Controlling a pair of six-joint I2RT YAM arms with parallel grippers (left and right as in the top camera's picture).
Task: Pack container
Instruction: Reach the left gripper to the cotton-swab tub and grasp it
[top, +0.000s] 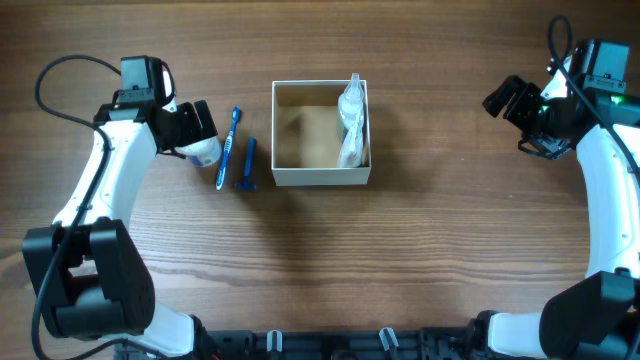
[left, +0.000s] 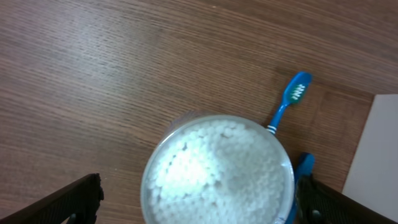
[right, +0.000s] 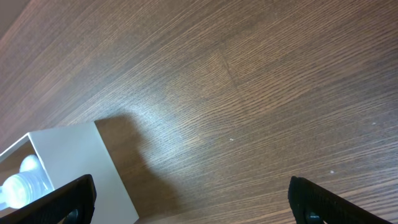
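the left claw (left: 199, 194) is held wide open, its two dark fingers (left: 69, 202) seen low at either side of the wrist view, and nothing is gripped by it. a round clear jar (left: 217, 171) packed with small white balls is set between the fingers; a gap of bare wood is seen at the left finger, while at the right finger it cannot be told whether the jar is touched. from overhead the left claw (top: 200, 140) is seen directly above the jar (top: 205, 152), left of the box. just right of the jar a blue toothbrush (left: 286, 102) is laid flat on the table (top: 450, 250), bristles up and head pointed away from the arm. beside the toothbrush (top: 229, 148) a short blue razor (top: 247, 165) is laid, between the brush and the box and touching neither. the box (top: 320, 177) is placed near the middle of the table, toward the far side, white outside and tan inside; its white wall (left: 380, 155) is caught at the right edge of the left wrist view. a clear plastic bottle (top: 350, 120) is laid inside along the right wall, and the remaining floor is left bare. the right claw (right: 189, 194) is likewise spread wide with nothing held, only wood grain being seen between its fingers (right: 62, 200). a corner of the box (right: 68, 155) with the bottle (right: 18, 183) inside is seen at lower left of that view. from overhead the right claw (top: 503, 98) is found well apart from the box, at the far right.
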